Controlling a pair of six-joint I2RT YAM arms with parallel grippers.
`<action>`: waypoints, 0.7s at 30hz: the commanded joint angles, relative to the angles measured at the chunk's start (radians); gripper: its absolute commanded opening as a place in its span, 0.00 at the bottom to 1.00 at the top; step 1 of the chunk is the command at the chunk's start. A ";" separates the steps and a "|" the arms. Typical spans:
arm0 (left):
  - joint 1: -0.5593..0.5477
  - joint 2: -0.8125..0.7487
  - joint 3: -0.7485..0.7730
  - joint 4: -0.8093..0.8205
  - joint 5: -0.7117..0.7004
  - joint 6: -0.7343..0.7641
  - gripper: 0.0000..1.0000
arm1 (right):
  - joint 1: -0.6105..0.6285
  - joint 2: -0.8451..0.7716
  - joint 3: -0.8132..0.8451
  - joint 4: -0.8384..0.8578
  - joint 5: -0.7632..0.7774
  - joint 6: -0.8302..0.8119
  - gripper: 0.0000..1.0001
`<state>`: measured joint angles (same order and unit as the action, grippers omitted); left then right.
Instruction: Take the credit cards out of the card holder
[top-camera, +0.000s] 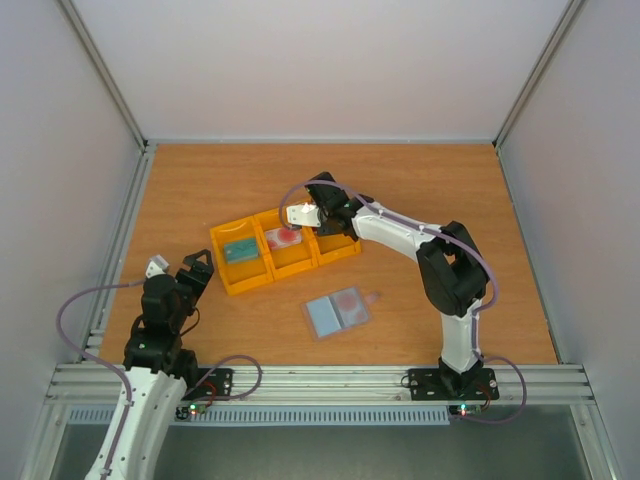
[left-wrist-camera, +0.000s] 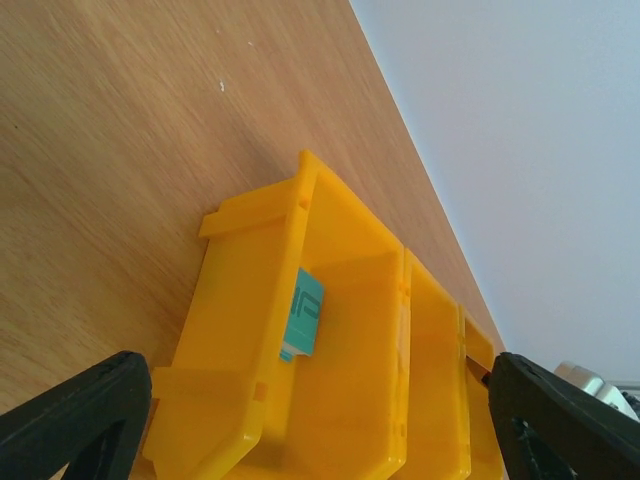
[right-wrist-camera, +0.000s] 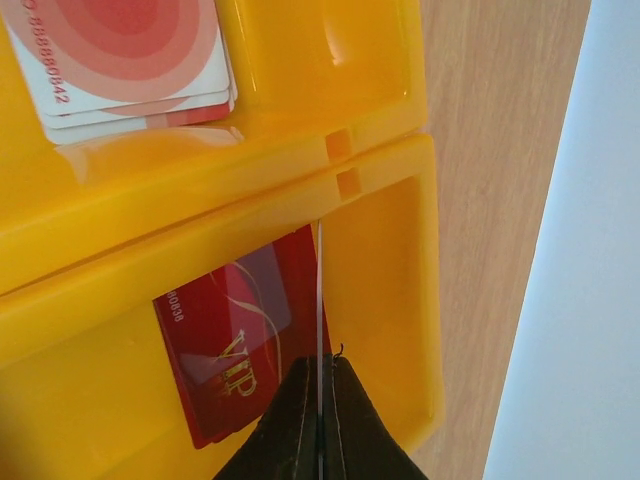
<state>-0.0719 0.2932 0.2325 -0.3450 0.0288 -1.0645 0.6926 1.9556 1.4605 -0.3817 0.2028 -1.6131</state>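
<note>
Card holder (top-camera: 325, 320) lies open on the counter (top-camera: 450, 200) beside the yellow tray (top-camera: 232, 282); right hand (right-wrist-camera: 320, 375) pinches a thin card (right-wrist-camera: 320, 290) edge-on over the red card (right-wrist-camera: 230, 340); left hand (left-wrist-camera: 315, 400) gapes wide, empty

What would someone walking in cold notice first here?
The bright yellow tray mid-table grabs the eye, a teal card in its left compartment and a pink-ringed card in the middle one. The right fingers pinch a thin card edge-on above a dark red card in the right compartment. The card holder lies open on the wooden table, in front of the tray.
</note>
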 joint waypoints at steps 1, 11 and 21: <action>0.007 -0.008 -0.012 0.003 -0.025 0.012 0.93 | -0.012 0.034 0.054 0.015 0.056 -0.036 0.01; 0.007 0.008 -0.013 -0.001 -0.024 0.009 0.92 | -0.028 0.033 0.017 0.054 0.015 -0.086 0.01; 0.007 0.028 -0.013 -0.005 -0.025 0.008 0.92 | -0.027 0.077 0.002 0.040 -0.003 -0.125 0.01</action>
<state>-0.0711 0.3096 0.2314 -0.3637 0.0254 -1.0645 0.6682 2.0033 1.4776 -0.3374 0.2260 -1.7073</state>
